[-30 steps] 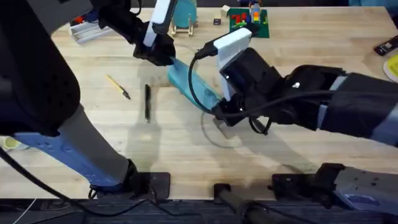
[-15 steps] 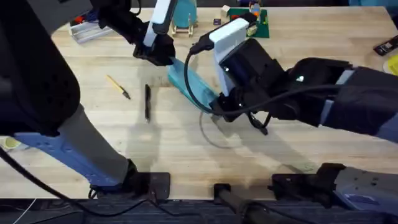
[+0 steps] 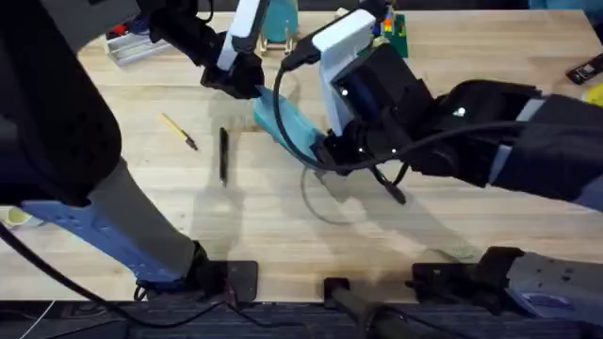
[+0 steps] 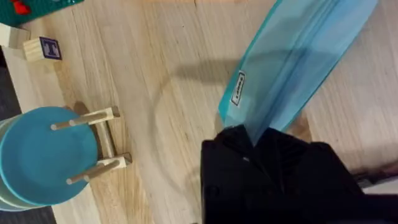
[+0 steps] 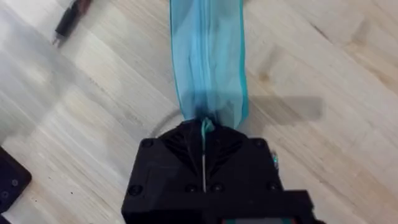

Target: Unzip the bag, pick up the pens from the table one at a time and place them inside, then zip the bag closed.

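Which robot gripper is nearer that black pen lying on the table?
Left. The left gripper pinches the pouch's far end near the pen; the right gripper grips the opposite end.

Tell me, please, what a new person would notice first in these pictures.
First, the blue bag at mid-table, stretched between the two arms: the left end effector holds its far end and the right end effector its near end, at the zipper. Next, one black pen lying on the table left of the bag.
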Controlling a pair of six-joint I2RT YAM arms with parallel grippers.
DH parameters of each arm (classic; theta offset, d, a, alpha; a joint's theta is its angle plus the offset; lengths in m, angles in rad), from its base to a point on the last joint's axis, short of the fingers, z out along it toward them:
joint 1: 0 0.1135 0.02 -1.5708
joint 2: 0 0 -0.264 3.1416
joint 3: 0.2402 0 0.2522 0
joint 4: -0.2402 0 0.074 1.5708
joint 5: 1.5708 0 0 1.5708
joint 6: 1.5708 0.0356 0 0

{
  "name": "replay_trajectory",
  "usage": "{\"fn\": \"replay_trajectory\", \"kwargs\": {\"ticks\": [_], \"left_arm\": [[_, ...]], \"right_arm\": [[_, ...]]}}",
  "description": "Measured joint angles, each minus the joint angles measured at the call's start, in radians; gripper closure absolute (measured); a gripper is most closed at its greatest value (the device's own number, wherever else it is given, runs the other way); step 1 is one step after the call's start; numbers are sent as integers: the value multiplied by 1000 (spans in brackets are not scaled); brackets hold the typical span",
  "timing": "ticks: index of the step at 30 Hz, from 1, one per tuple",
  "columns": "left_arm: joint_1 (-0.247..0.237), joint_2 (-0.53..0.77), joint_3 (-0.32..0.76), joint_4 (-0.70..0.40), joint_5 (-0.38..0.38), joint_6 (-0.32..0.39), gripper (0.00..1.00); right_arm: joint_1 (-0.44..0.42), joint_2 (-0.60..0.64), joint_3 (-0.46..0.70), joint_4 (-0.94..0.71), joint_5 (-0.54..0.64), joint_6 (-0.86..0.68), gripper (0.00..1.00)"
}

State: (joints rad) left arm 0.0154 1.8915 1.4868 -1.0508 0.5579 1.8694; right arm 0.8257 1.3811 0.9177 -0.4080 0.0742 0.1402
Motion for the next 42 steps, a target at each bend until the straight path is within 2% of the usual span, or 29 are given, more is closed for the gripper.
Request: {"fn": "replay_trajectory", "kwargs": {"ticks": [14, 32, 42], "left_arm": [[0, 0, 0, 4, -13, 0, 959], [-2, 0, 0, -4, -4, 0, 959], [-2, 0, 0, -4, -4, 0, 959]], "right_arm": [[-35, 0, 18, 36, 4, -18, 972], [-59, 0, 75, -84, 4, -26, 972], [-60, 0, 76, 20, 5, -44, 972]]}}
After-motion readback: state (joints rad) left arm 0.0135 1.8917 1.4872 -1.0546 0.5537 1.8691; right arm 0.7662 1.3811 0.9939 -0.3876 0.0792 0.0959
